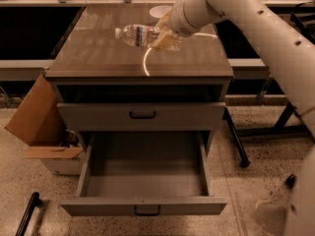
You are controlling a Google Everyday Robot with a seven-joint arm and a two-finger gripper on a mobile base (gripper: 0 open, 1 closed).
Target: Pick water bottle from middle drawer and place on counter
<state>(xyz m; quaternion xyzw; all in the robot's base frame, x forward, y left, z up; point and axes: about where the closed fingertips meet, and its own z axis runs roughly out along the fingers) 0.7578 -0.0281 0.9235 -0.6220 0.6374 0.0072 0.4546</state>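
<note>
The jaws of the gripper are closed on the water bottle, held sideways with its cap pointing left, low over the tabletop. A white bowl sits behind. Below, the drawer stands pulled out.
</note>
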